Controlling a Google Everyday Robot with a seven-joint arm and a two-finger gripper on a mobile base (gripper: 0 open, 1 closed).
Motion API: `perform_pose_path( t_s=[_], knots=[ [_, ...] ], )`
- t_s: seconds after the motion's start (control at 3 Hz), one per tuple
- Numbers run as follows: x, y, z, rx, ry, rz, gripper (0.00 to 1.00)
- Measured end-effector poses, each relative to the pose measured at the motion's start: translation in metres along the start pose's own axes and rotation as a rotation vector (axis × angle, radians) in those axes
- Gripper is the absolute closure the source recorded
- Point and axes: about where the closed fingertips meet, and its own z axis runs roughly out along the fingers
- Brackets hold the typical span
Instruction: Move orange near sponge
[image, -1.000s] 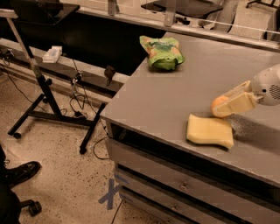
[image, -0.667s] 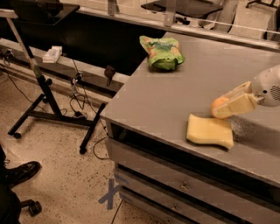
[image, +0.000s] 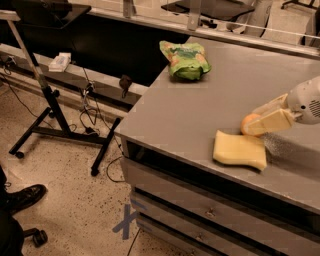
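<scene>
The orange (image: 248, 120) rests on the grey table (image: 200, 110) at the right, just behind the far edge of the pale-yellow sponge (image: 240, 150), nearly touching it. My gripper (image: 253, 123) reaches in from the right edge of the view. Its two cream fingers (image: 270, 123) are opening on either side of the orange, and the nearer finger hides part of the fruit. The sponge lies flat near the table's front edge.
A green snack bag (image: 186, 59) lies at the table's far left corner. Drawers (image: 210, 212) run below the table front. A black stand (image: 55, 115) with cables stands on the floor to the left. A shoe (image: 22, 196) shows at bottom left.
</scene>
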Motion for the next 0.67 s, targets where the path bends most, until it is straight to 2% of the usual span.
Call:
perform_pose_path(
  t_s=[0.33,0.67],
  knots=[
    [0.0006,0.0012,0.0002,0.000,0.000,0.003,0.00],
    [0.0010,0.0015,0.0001,0.001,0.000,0.004,0.00]
  ],
)
